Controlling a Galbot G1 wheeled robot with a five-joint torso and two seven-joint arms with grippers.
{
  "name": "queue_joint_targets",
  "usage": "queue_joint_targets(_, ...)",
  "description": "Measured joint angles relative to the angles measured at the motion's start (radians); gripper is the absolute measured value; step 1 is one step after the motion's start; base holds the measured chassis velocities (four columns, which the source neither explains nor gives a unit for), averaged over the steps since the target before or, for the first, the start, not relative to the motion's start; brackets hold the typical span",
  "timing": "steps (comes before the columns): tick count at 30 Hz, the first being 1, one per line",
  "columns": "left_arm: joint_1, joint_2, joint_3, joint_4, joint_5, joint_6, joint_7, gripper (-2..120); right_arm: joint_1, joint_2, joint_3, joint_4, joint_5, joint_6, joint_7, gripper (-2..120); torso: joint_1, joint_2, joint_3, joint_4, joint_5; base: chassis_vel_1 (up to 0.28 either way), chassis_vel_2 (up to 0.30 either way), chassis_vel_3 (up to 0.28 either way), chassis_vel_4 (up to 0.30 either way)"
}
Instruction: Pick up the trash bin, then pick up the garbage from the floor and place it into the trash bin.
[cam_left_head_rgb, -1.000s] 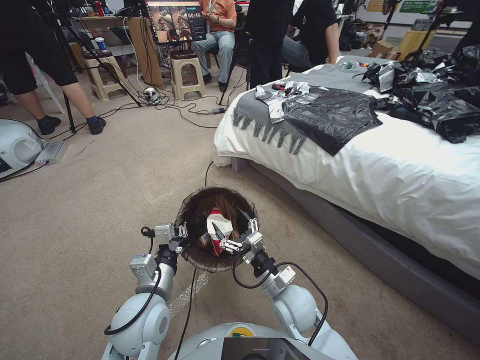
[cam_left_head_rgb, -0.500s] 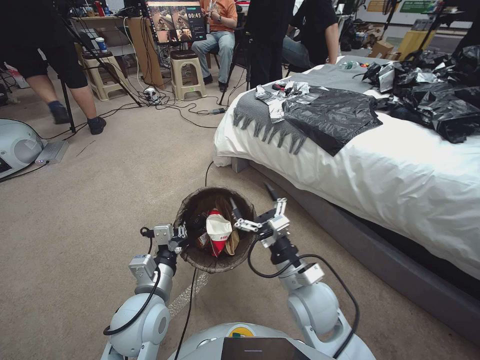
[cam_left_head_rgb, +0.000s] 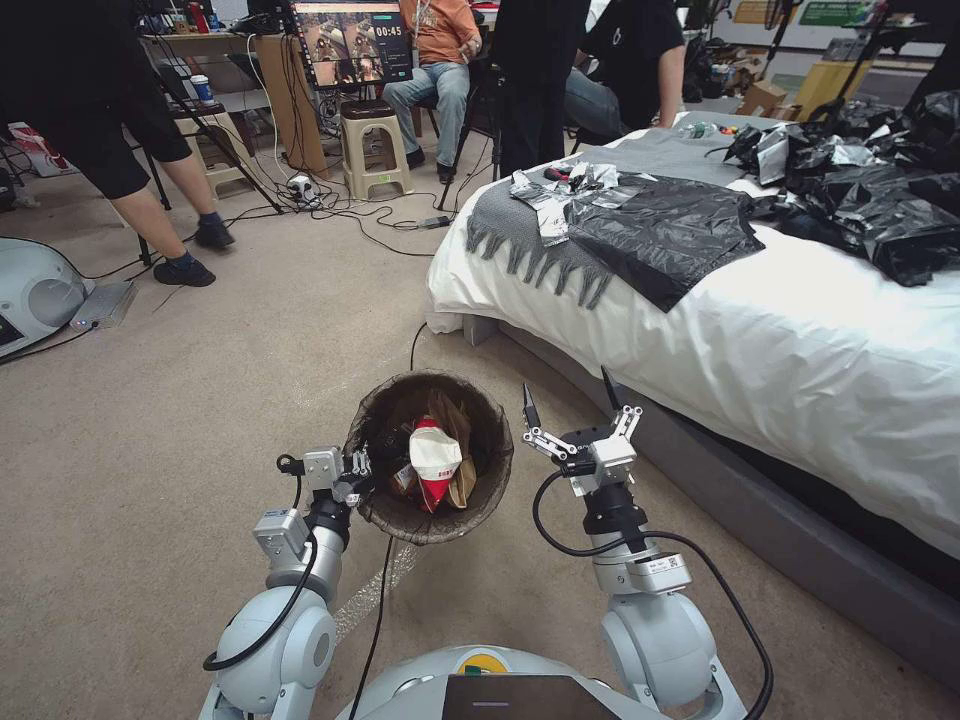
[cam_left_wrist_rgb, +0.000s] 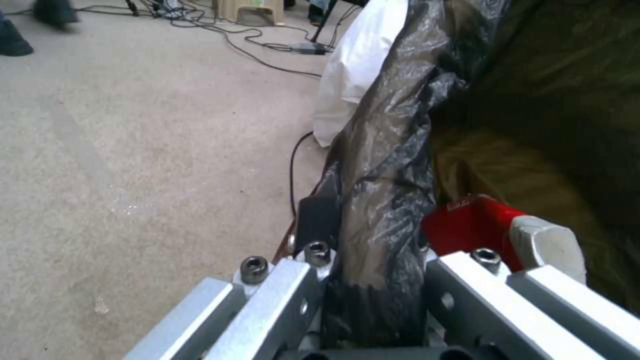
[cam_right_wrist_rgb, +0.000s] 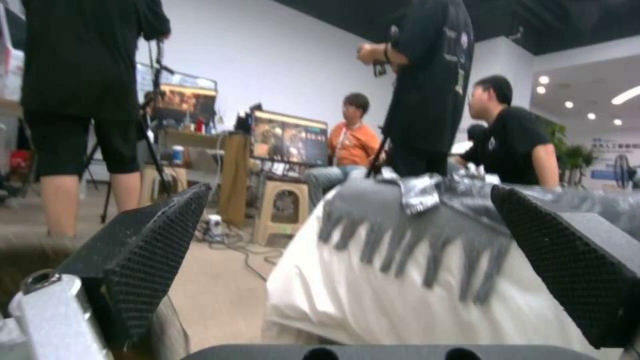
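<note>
Left claw (cam_left_head_rgb: 352, 478) clamped on near-left rim of the trash bin (cam_left_head_rgb: 480, 500), holding it just in front of the robot over the carpet floor (cam_left_head_rgb: 200, 400). Left wrist view: claw fingers (cam_left_wrist_rgb: 280, 295) pinch the rim with the crinkled dark bag liner (cam_left_wrist_rgb: 383, 200) bunched between them. Left arm bent, forearm angled up and forward from the shoulder, cable looped beside it.

Right claw (cam_left_head_rgb: 572, 410) spread wide, holding nothing, off to the right of the bin and clear of the rim, between the bin and the bed (cam_left_head_rgb: 800, 350). Fingers point up and forward; forearm stands near vertical above the shoulder, black cable curling around it. Right wrist view: two black textured finger pads (cam_right_wrist_rgb: 143, 250) far apart, the bed's white sheet and a grey fringed blanket (cam_right_wrist_rgb: 400, 220) seen between them.

Bin: round, tilted slightly toward the camera, dark brown-black liner folded over the rim, outside mostly covered by it. Inside: a red and white paper cup (cam_left_head_rgb: 434, 462) tipped on its side near the middle, brown paper scrap (cam_left_head_rgb: 455, 420) behind it, a red wrapper bit at the cup's left. Left wrist view shows the red cup (cam_left_wrist_rgb: 473, 227) just inside the rim next to the claw.

On the bed: glossy black plastic sheets (cam_left_head_rgb: 660, 235), well apart from the bin.
</note>
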Motion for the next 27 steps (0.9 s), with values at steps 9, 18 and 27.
queue_joint_targets(9, 0.001, -0.001, -0.012, -0.002, -0.008, 0.000, 0.000, 2, 0.014, 0.006, 0.031, -0.047, 0.030, 0.014, 0.000, 100, 0.000, 0.000, 0.000, 0.0000, 0.0000, 0.000, 0.000, 0.000, 0.000)
queue_joint_targets(18, 0.002, -0.002, -0.012, -0.006, -0.009, 0.000, 0.000, 2, 0.030, 0.009, 0.037, -0.063, 0.061, 0.010, -0.003, 100, 0.000, 0.000, 0.000, 0.0000, 0.0000, 0.029, 0.028, 0.026, 0.031)
queue_joint_targets(27, 0.006, -0.001, -0.019, -0.010, -0.011, 0.000, 0.000, 2, 0.036, 0.005, 0.037, -0.065, 0.070, 0.001, -0.005, 100, 0.000, 0.000, 0.000, 0.0000, -0.0001, 0.083, 0.088, 0.076, 0.078)
